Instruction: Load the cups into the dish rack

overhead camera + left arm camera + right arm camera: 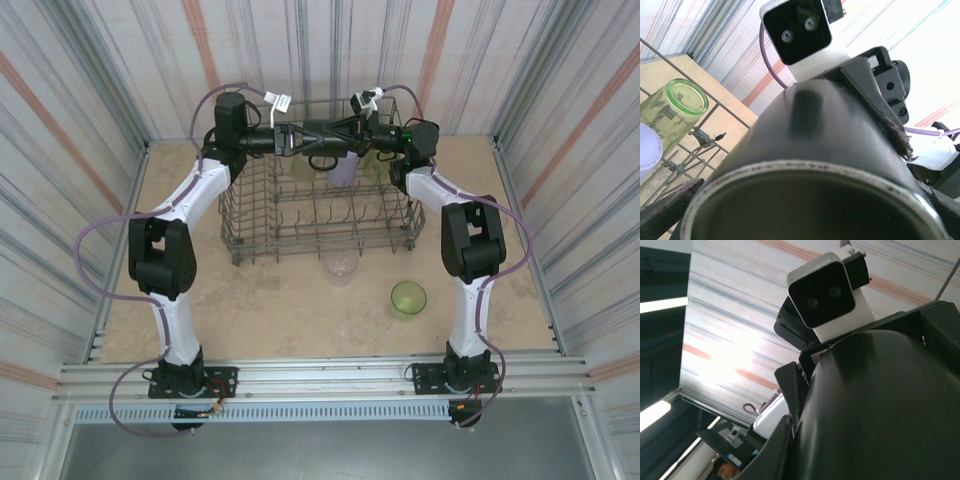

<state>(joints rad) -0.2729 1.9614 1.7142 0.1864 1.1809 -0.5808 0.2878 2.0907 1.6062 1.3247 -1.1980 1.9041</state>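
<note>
Right gripper (352,135) is clamped on the dark cup (805,165) over the dish rack (250,225). Can't tell if left gripper (312,138) is open, so I'd check it's clear before backing off.

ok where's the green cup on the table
Top view: the green cup stands on the right, beside the clear cup, in front of the dish rack.

We see a tan table (270,320). Striped walls (330,50) stand at nine, twelve and three o'clock, silver rails (330,378) at six.
</note>
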